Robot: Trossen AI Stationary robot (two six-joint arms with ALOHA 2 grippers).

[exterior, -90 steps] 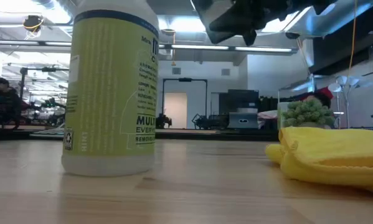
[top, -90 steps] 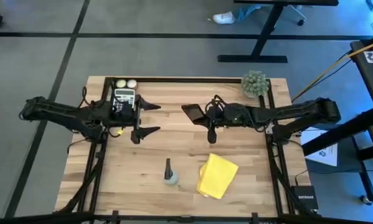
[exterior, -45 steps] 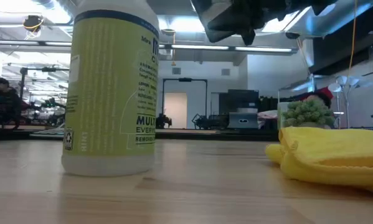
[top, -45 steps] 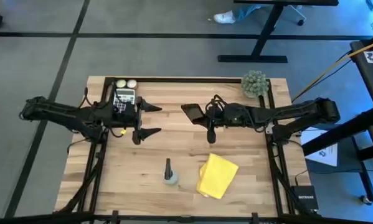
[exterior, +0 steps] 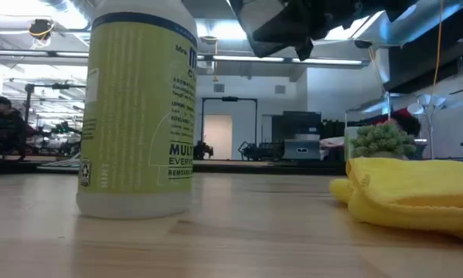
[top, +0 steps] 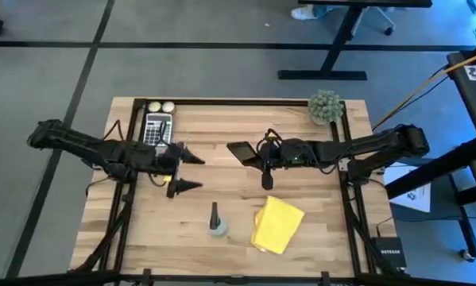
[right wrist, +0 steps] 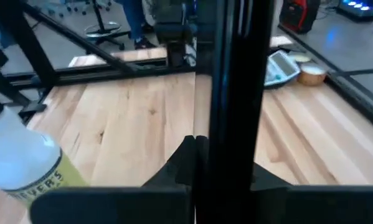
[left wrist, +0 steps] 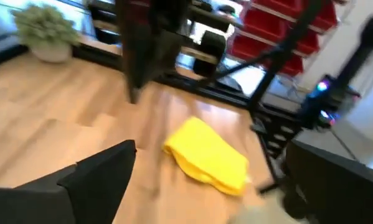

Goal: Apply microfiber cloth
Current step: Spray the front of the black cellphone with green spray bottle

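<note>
While the pale wooden desk stands on a grey floor crossed by dark lines, its planks carry only a few things: a bright yellow, roughly square microfiber cloth lying folded near the front edge, toward the right; a small white spray bottle with a dark nozzle just beside the cloth on its left, apart from it; a grey calculator with dark keys and two pale round balls in the far left corner; and a small green bushy potted plant in the far right corner. From desk height the room behind is a bright workshop with ceiling strip lights, and a seated person shows far off at the left.

Reaching in from the left side, the left gripper hovers over the bare planks, its jaws spread wide, pointing toward the middle of the desk. From the right side the right gripper stretches to the desk's centre, just behind the cloth and apart from it, with its jaws pinching a flat black rectangular smartphone, whose free end sticks out toward the left. In the left wrist view the cloth lies ahead between that arm's spread dark fingers.
</note>
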